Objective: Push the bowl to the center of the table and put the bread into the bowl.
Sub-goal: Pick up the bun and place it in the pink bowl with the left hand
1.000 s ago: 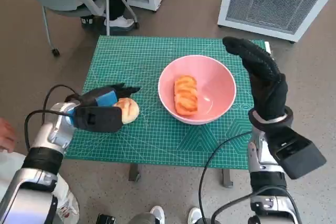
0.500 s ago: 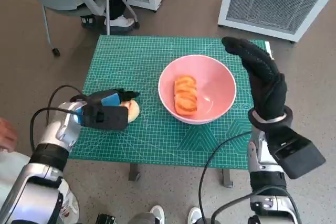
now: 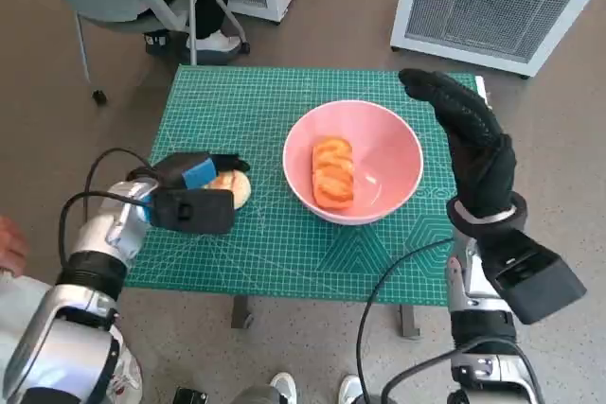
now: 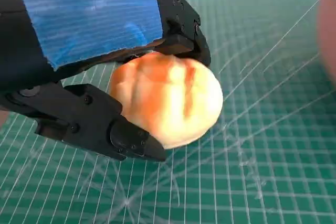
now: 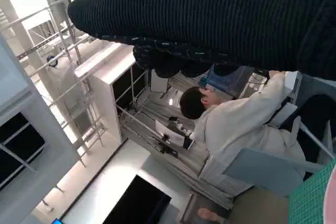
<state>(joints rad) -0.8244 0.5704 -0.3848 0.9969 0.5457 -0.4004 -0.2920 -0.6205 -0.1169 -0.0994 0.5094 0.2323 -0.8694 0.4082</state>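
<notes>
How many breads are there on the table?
2. One orange bread lies inside the pink bowl. The other, a pale bread roll, is on the green mat, gripped by the left robot hand. None seems hidden.

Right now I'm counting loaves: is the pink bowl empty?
No, an orange-brown bread already lies inside the pink bowl.

Bread roll (image 4: 167, 98) between the left hand's (image 4: 105, 72) black fingers (image 4: 100, 127) (above the green mat (image 4: 252, 171)).
</notes>
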